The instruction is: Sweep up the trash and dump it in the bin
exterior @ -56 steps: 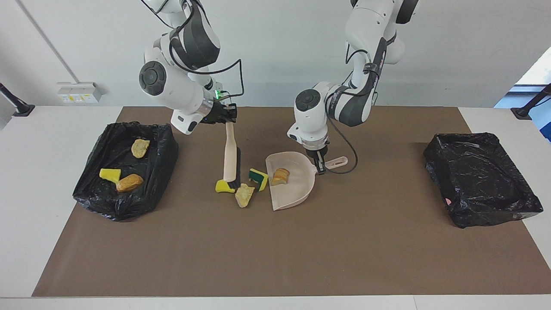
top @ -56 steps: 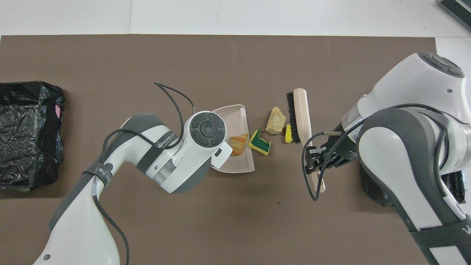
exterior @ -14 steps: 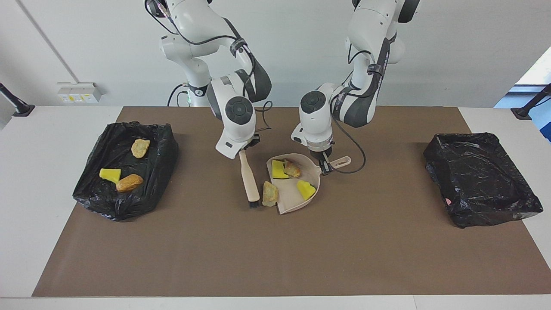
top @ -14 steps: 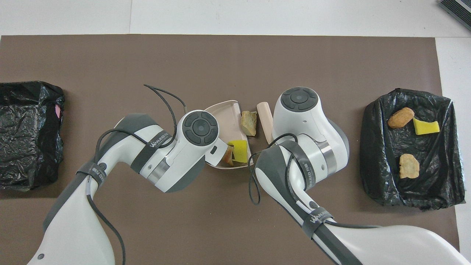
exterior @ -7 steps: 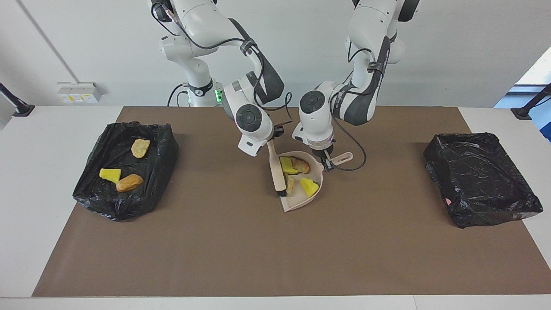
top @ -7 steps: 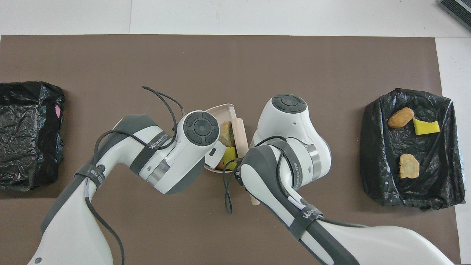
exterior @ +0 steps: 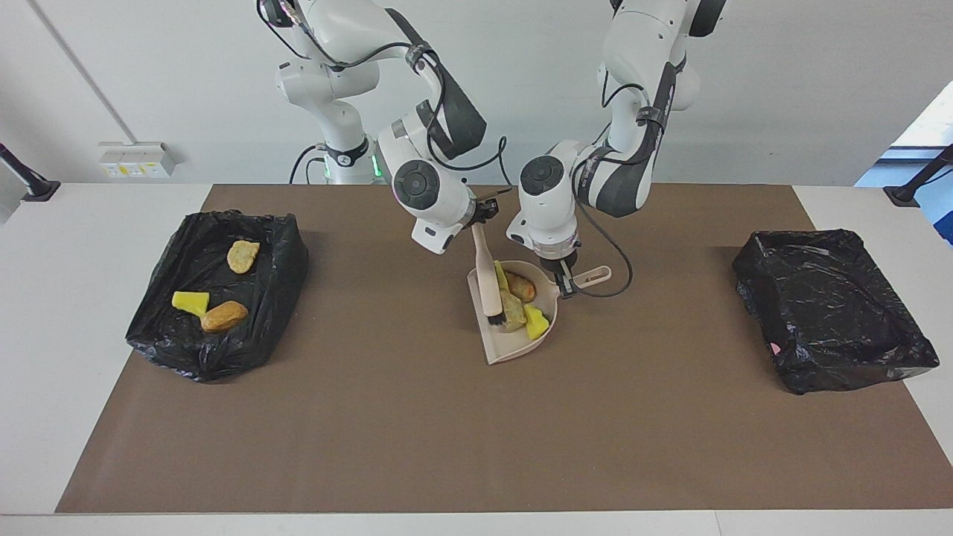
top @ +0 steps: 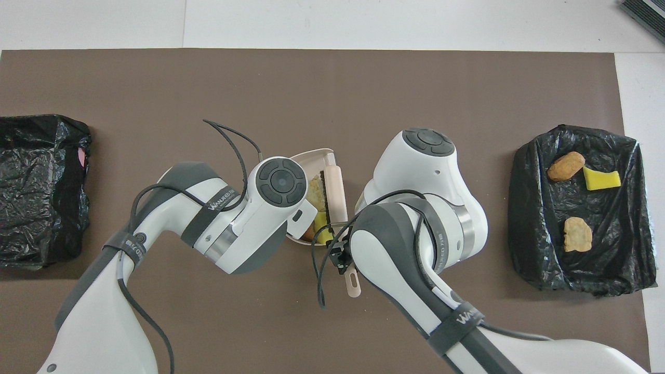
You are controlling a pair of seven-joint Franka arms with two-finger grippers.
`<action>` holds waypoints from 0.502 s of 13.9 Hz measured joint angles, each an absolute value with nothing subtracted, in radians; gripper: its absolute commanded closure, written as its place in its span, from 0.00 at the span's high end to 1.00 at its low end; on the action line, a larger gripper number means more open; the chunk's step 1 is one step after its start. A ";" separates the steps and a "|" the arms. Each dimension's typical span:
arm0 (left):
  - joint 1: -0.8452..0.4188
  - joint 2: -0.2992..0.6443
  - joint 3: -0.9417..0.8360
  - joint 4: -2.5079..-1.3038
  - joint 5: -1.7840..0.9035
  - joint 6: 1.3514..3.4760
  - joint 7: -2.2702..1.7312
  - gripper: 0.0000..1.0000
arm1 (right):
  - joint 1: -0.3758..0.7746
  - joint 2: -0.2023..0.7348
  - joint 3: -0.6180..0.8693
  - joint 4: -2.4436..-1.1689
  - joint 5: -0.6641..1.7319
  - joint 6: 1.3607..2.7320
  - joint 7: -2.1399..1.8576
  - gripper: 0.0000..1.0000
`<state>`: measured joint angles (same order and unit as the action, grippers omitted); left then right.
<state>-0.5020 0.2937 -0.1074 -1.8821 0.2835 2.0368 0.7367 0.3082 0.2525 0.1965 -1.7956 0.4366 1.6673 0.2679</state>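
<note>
Beige brush (top: 335,193) held by right gripper in dustpan (top: 311,157) against yellow and tan trash (top: 316,193), black-lined bin (top: 530,208) holding three scraps

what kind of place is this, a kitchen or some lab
Most likely a robotics lab or test bench, not a kitchen: two robot arms work at a plain white table covered by a brown mat, with bag-lined bins and sponge and bread-like scraps staged as trash.
</note>
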 measured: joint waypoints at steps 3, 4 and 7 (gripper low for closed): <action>-0.500 0.291 -0.104 -1.887 0.283 2.047 0.767 0.00 | 0.293 0.209 0.192 -1.794 0.388 1.609 0.336 0.00; -0.499 0.291 -0.104 -1.888 0.284 2.048 0.778 0.00 | 0.283 0.190 0.191 -1.793 0.369 1.581 0.348 0.00; -0.472 0.291 -0.106 -1.888 0.282 2.065 0.862 0.00 | 0.267 0.129 0.190 -1.792 0.295 1.490 0.397 0.00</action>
<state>-0.4720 0.2908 -0.1061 -1.8883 0.2820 2.0653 0.8620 0.2667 0.1288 0.1905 -1.7923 0.2950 1.4902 0.3970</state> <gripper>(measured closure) 0.687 0.740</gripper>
